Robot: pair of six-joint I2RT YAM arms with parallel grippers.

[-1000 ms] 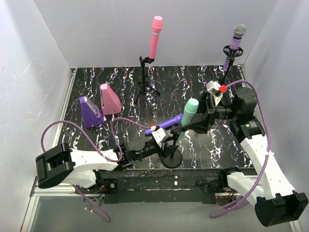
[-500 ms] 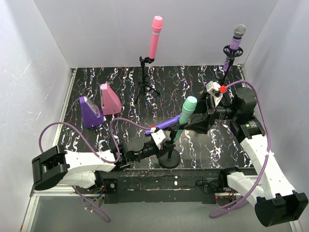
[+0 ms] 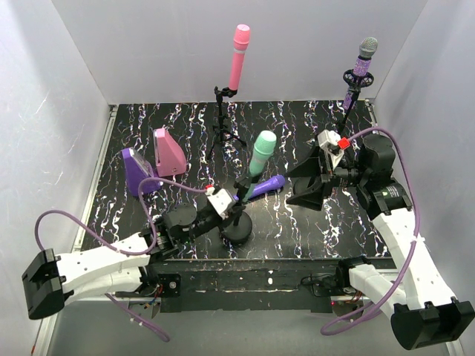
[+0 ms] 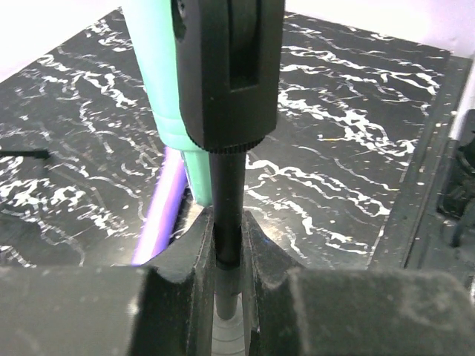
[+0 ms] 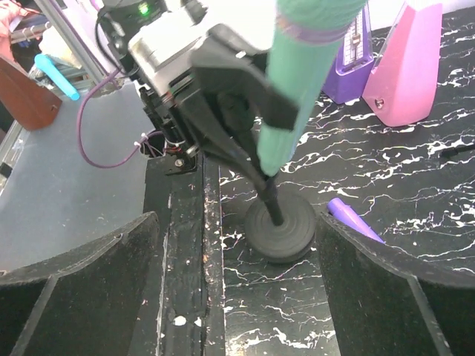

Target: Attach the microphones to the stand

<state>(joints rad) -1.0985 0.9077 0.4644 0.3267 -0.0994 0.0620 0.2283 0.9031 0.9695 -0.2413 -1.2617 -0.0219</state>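
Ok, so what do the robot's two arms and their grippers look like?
Both the left arm and right arm have white shells, black joints and a looping purple cable. Each wrist carries a white block with a red tab. The left gripper and right gripper have matte black, wedge-shaped fingers.

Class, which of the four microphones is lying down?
The plain purple microphone, flat on the table; the pink, mint green and glittery purple ones are mounted above it.
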